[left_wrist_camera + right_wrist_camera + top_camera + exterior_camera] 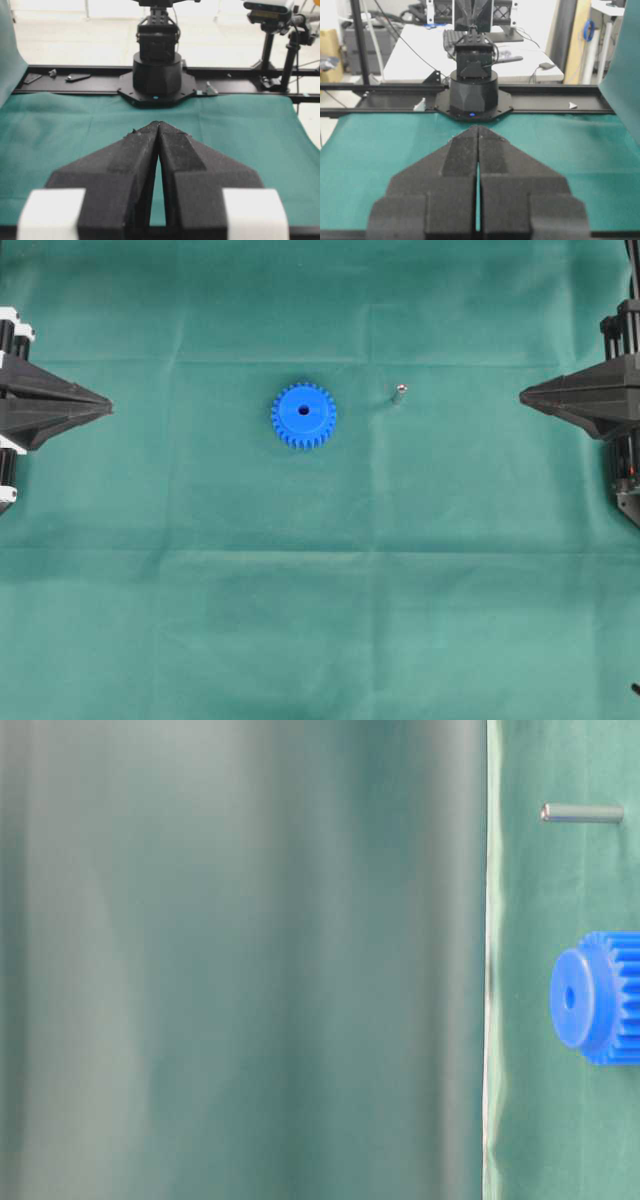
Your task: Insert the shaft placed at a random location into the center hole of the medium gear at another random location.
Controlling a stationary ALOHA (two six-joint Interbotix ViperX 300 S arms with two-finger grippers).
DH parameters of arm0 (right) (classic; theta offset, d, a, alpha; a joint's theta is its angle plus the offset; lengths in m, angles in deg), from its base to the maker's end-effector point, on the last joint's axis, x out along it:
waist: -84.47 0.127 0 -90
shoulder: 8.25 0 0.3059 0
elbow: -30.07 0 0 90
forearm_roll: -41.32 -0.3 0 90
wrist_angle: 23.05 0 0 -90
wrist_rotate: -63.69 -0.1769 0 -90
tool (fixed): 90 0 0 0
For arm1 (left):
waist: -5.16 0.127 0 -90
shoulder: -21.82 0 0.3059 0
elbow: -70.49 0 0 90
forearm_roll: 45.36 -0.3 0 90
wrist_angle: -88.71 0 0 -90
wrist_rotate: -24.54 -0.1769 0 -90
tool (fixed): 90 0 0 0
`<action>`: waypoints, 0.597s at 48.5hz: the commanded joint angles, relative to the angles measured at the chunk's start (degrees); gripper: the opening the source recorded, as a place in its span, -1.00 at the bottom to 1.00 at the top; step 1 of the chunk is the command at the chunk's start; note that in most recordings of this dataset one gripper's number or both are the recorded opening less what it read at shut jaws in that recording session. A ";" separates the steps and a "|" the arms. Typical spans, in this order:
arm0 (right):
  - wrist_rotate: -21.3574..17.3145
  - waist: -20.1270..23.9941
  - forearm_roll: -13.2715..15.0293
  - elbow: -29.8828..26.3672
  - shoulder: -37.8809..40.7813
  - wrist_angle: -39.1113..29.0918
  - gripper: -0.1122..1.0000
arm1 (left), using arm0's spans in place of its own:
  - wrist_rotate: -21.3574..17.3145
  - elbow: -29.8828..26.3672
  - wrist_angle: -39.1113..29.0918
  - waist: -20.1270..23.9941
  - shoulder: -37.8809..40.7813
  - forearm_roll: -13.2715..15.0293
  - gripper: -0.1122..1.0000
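Observation:
The medium gear (303, 415), bright blue with a raised hub, lies flat on the green cloth near the middle; its center hole (303, 410) faces up. The shaft (398, 393), a tiny silvery pin, stands on the cloth to the gear's right, apart from it. In the table-level view the gear (600, 998), its hole (570, 998) and the shaft (582, 813) show at the right edge. My left gripper (108, 402) is shut and empty at the far left. My right gripper (524, 395) is shut and empty at the far right. Both wrist views show shut jaws (158, 123) (478, 127) over bare cloth.
The green cloth (320, 620) covers the whole table. Each wrist view shows the opposite arm's black base (157, 75) (472, 92) on a black rail at the table's far edge. A blurred green fold fills most of the table-level view.

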 commanded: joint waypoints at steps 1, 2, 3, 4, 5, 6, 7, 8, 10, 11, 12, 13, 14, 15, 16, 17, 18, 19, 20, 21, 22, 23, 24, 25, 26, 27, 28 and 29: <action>-0.62 0.00 0.18 -0.88 0.26 -0.26 -0.78 | 0.09 -1.58 -1.23 -0.35 0.53 -0.70 -0.80; -0.70 0.09 0.18 -0.97 0.35 -0.53 -0.78 | 0.09 -1.58 -1.49 -0.35 0.53 -0.70 -0.80; -0.70 0.09 0.18 -1.14 0.53 -0.79 -0.78 | 0.09 -1.58 -1.58 -0.35 0.53 -0.70 -0.80; -0.70 0.00 0.18 -1.23 0.62 -1.14 -0.78 | 0.09 -1.58 -1.76 -0.35 0.53 -0.70 -0.80; -0.62 0.00 0.18 -1.32 0.70 -1.32 -0.78 | 0.18 -1.58 -1.85 -0.35 0.44 -0.70 -0.80; -0.53 0.09 0.18 -1.41 0.70 -1.49 -0.78 | 0.18 -1.58 -1.93 -0.35 0.44 -0.70 -0.80; -0.35 0.00 0.18 -1.49 0.70 -1.67 -0.78 | 0.26 -1.58 -2.02 -0.35 0.35 -0.70 -0.80; -0.26 0.09 0.18 -1.49 0.79 -1.67 -0.78 | 0.26 -1.58 -2.02 -0.35 0.35 -0.70 -0.80; -0.18 0.00 0.18 -1.41 0.88 -1.76 -0.78 | 0.18 -1.58 -2.20 -0.35 0.35 -0.70 -0.80; -0.09 -0.09 0.18 -1.41 0.88 -1.76 -0.78 | 0.26 -1.58 -2.29 -0.35 0.35 -0.70 -0.80; -0.09 -0.18 0.26 -1.32 0.97 -1.76 -0.78 | 0.18 -1.67 -2.29 -0.35 0.35 -0.70 -0.80; -0.09 -0.35 0.18 -1.32 1.05 -1.76 -0.78 | 0.18 -1.58 -2.29 -0.35 0.35 -0.70 -0.80; -0.09 -0.53 0.26 -1.32 1.14 -1.76 -0.78 | 0.18 -1.58 -2.20 -0.35 0.26 -0.70 -0.80; -0.09 -0.79 0.26 -1.23 1.23 -1.67 -0.78 | 0.18 -1.58 -2.29 -0.35 0.26 -0.70 -0.80; -0.09 -1.05 0.18 -1.23 1.41 -1.58 -0.78 | 0.09 -1.58 -2.29 -0.35 0.26 -0.70 -0.80; -0.09 -1.41 0.26 -1.23 1.67 -1.49 -0.78 | 0.09 -1.58 -2.29 -0.35 0.18 -0.70 -0.80; 0.00 -1.85 0.18 -1.23 1.93 -1.49 -0.78 | 0.09 -1.58 -2.29 -0.35 0.26 -0.70 -0.80; 0.00 -2.29 0.18 -1.23 2.20 -1.32 -0.78 | 0.09 -1.58 -2.29 -0.35 0.26 -0.70 -0.80; 0.00 -2.72 0.18 -1.14 2.46 -1.14 -0.78 | 0.09 -1.58 -2.29 -0.35 0.18 -0.70 -0.80; 0.00 -3.60 0.26 -1.05 2.90 -0.79 -0.78 | 0.09 -1.58 -2.29 -0.35 0.26 -0.70 -0.80; 0.00 -4.13 0.18 -1.05 3.34 -0.53 -0.78 | 0.09 -1.58 -2.29 -0.35 0.26 -0.70 -0.80; 0.00 -4.66 0.18 -1.05 3.69 -0.18 -0.78 | 0.09 -1.58 -2.29 -0.35 0.18 -0.70 -0.80; 0.00 -5.10 0.26 -0.97 4.13 0.09 -0.78 | 0.09 -1.58 -2.29 -0.35 0.18 -0.70 -0.80; 0.00 -5.63 0.18 -0.97 4.57 0.44 -0.76 | 0.09 -1.58 -2.29 -0.35 0.18 -0.70 -0.80; 0.00 -6.06 0.18 -0.88 4.92 0.70 -0.73 | 0.09 -1.58 -2.29 -0.35 0.18 -0.70 -0.80; 0.00 -6.42 0.26 -0.88 5.45 1.05 -0.68 | 0.09 -1.58 -2.29 -0.35 0.18 -0.70 -0.80; 0.00 -6.86 0.26 -0.79 5.98 1.41 -0.62 | 0.18 -1.58 -2.29 -0.35 0.18 -0.70 -0.80; 0.00 -7.21 0.26 -0.70 6.42 1.67 -0.55 | 0.18 -1.58 -2.29 -0.35 0.26 -0.70 -0.80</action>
